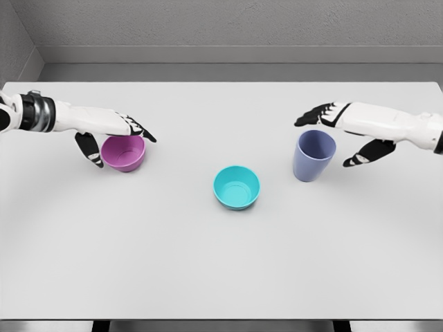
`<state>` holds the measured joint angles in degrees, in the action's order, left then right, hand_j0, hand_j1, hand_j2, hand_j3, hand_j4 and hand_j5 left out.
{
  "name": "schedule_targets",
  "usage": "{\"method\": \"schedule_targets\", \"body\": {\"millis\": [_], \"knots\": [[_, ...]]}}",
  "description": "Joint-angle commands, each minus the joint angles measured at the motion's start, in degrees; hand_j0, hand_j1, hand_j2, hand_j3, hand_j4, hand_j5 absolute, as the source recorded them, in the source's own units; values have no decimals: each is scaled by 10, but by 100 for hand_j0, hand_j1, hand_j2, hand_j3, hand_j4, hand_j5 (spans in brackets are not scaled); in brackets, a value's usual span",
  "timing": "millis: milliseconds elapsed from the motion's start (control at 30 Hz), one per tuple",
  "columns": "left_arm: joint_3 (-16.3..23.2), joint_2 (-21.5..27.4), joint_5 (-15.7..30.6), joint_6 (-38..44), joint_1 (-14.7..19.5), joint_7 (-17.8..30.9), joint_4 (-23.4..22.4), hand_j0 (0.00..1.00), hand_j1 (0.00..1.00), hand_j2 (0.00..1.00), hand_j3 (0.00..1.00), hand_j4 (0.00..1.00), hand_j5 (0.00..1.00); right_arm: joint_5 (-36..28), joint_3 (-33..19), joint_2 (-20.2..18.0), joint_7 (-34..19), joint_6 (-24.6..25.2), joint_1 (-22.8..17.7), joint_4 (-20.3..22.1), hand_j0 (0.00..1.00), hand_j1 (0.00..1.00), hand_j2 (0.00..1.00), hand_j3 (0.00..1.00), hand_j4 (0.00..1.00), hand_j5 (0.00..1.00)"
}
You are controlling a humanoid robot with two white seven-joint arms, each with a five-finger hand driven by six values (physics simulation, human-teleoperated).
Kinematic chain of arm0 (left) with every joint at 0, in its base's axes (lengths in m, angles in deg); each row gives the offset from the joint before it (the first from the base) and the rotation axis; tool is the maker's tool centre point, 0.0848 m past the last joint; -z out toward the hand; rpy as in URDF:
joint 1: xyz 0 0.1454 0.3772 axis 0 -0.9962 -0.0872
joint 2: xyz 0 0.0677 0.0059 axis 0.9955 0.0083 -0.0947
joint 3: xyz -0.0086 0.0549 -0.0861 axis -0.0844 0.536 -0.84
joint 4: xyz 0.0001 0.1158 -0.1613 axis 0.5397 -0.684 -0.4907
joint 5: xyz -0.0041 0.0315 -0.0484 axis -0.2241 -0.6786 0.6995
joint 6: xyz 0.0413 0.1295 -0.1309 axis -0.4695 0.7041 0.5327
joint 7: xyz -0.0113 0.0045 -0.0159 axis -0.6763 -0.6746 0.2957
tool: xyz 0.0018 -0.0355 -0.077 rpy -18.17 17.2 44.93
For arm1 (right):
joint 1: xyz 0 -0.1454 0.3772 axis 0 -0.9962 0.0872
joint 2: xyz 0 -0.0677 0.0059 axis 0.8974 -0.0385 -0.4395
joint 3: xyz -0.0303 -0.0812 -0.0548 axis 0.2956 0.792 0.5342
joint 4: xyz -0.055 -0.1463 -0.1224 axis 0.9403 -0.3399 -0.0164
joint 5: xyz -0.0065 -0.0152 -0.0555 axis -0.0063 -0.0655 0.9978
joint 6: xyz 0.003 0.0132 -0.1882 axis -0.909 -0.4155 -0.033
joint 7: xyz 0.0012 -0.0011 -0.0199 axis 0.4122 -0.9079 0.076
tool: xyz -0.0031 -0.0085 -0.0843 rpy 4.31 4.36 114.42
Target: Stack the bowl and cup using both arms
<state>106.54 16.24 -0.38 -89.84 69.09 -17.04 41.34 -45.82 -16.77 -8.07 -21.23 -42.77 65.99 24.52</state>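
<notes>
- Stood upright right of centre: lavender cup (314,155), empty, just left of and below right hand (346,135), fingers spread, not gripping.
- Sat far left: pink bowl (124,152), empty, under left hand (111,135), fingers spread over rim, thumb beside wall.
- Lay between, nearer: teal bowl (237,187), empty, on white table (221,277).

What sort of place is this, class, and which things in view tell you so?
Probably a simulated robot test room: a bare white table against grey walls, two white robot arms, and only a pink bowl, a teal bowl and a blue cup.
</notes>
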Motion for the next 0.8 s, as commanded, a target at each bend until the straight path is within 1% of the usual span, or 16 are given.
{"method": "schedule_targets", "body": {"millis": [0, 33, 100, 200, 367, 533, 667, 767], "knots": [[-1, -3, 1, 1, 0, 0, -2, 100, 100, 100, 100, 100, 100, -4, 4, 4, 0, 1, 0, -1, 100, 100, 100, 100, 100, 100], [-1, -3, 1, 1, 0, 0, -2, 100, 100, 100, 100, 100, 100, -4, 7, 4, 0, 1, 3, -1, 100, 100, 100, 100, 100, 100], [-1, -3, 0, 1, -6, 0, -3, 100, 100, 100, 100, 100, 100, -5, 31, 4, 2, 1, 21, -2, 100, 100, 100, 100, 100, 100], [-1, -3, 0, 1, -6, 0, -7, 100, 100, 100, 100, 100, 100, -6, 34, 4, 2, 1, 23, -4, 100, 100, 100, 100, 100, 100], [-1, -10, 0, 1, -7, 0, -12, 100, 100, 100, 100, 100, 100, -15, 67, 3, 1, 1, 45, -16, 100, 100, 100, 100, 100, 100], [-3, -10, 0, 1, -6, 0, -15, 100, 100, 100, 100, 100, 100, -45, 93, -17, 2, 1, 69, -16, 100, 100, 100, 100, 100, 100], [-3, -12, -3, 1, -6, 0, -16, 100, 100, 100, 100, 100, 100, -83, 150, -39, 2, 7, 112, -14, 100, 100, 100, 100, 100, 100], [-4, -18, -9, 1, -9, 0, -24, 100, 100, 100, 100, 100, 100, -101, 157, -47, 0, 22, 116, -12, 100, 100, 100, 100, 100, 100]]}}
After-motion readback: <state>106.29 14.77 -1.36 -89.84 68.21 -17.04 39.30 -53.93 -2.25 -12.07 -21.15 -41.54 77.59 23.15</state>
